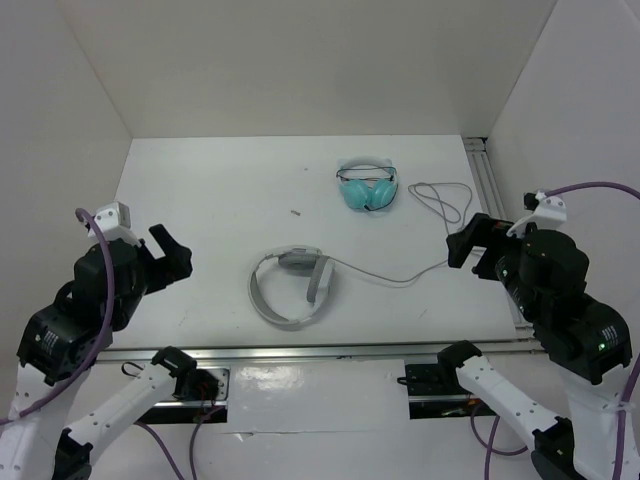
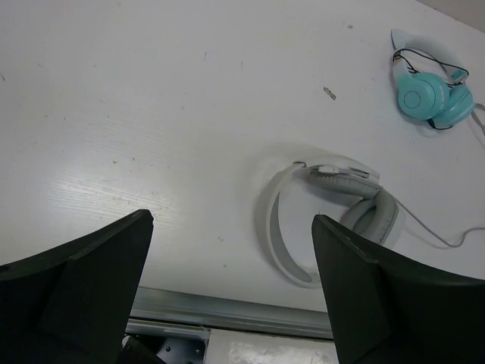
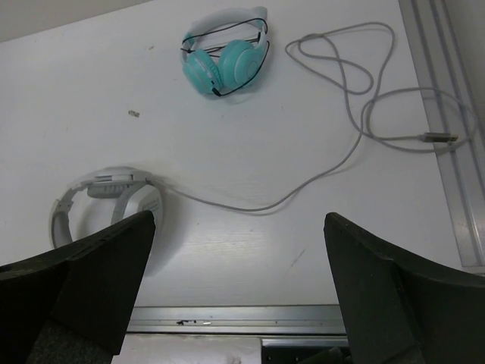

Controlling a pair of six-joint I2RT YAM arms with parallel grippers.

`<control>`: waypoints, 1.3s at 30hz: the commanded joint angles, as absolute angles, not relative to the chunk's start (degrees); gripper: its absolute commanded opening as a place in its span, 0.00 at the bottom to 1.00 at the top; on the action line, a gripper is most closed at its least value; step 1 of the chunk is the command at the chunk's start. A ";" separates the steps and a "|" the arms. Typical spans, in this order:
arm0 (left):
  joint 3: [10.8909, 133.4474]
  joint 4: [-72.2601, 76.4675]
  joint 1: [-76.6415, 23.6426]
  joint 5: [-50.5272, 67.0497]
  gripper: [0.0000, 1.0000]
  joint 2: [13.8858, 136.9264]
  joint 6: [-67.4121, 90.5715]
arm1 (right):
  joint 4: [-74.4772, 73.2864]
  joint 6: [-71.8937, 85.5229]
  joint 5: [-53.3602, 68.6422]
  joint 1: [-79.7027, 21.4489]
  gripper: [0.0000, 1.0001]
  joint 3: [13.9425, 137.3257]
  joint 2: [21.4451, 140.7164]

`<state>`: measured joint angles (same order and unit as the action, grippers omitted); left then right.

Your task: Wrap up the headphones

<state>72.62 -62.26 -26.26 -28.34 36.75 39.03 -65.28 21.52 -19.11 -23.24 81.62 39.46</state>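
Observation:
The white headphones (image 1: pixel 290 285) lie flat on the table near the front middle, ear pads folded inward; they also show in the left wrist view (image 2: pixel 326 212) and the right wrist view (image 3: pixel 106 197). Their thin pale cable (image 1: pixel 400 280) runs right and loops at the back right (image 3: pixel 356 83), its plug (image 3: pixel 439 138) by the rail. My left gripper (image 1: pixel 172 252) is open and empty, raised left of the headphones. My right gripper (image 1: pixel 470 250) is open and empty, raised above the cable's right part.
Small teal headphones (image 1: pixel 366 186) lie behind the white ones, also in the wrist views (image 2: pixel 432 95) (image 3: pixel 223 57). A metal rail (image 1: pixel 485 180) runs along the table's right edge and another along the front edge (image 1: pixel 330 350). White walls enclose the table.

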 commanded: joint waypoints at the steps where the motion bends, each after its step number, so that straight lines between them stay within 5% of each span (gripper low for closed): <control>1: 72.07 -61.00 -25.93 -29.71 0.99 35.60 38.41 | -64.78 20.92 -21.35 -22.94 1.00 82.71 38.24; 15: 53.54 -46.16 -25.93 -10.57 0.99 48.41 48.94 | -50.65 26.37 -19.52 -22.94 1.00 69.02 33.57; 34: 36.12 -21.80 -35.68 -17.40 0.99 72.22 64.51 | -36.83 24.61 -2.37 -22.94 1.00 57.66 37.79; 39: 35.51 -21.18 -37.62 -21.26 0.92 77.42 67.23 | -35.60 24.61 -1.14 -22.94 1.00 57.04 37.79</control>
<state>35.99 -23.40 -36.64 -17.96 74.89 64.03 -39.97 25.63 -2.76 -23.20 57.56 38.06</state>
